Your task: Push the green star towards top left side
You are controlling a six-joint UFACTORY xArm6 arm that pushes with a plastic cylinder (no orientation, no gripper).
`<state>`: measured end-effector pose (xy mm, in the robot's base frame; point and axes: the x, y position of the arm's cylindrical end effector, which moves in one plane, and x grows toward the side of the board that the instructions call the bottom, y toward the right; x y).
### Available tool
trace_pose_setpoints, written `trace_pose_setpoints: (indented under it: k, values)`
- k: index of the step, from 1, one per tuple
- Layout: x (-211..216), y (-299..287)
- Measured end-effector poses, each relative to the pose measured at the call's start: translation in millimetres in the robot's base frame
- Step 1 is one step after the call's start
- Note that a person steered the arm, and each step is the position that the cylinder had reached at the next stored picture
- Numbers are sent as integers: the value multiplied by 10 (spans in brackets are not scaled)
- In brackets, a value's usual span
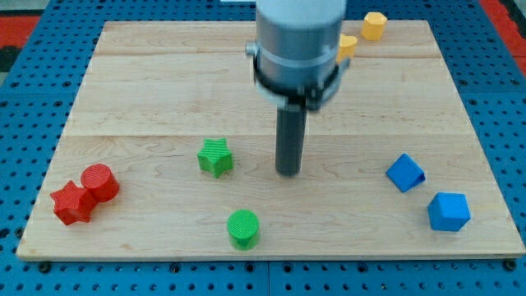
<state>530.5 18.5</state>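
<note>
The green star (215,156) lies on the wooden board (164,82), left of centre in the lower half. My tip (288,172) rests on the board to the right of the star, with a clear gap between them. The rod rises from the tip to the arm's grey body at the view's top centre.
A green cylinder (243,228) sits below the star near the bottom edge. A red cylinder (99,182) and a red star (72,203) touch at lower left. Two blue blocks (405,172) (449,211) lie at lower right. Two yellow blocks (374,25) (348,46) sit at the top right, one partly hidden by the arm.
</note>
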Motion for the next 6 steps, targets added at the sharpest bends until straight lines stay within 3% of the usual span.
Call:
trace_pose_setpoints:
  k: [1, 2, 3, 4, 5, 6]
  values:
    - [-344, -760]
    - [-1064, -1361]
    - [-1480, -1747]
    - [-1092, -1721]
    - [-1356, -2220]
    - [-1772, -2079]
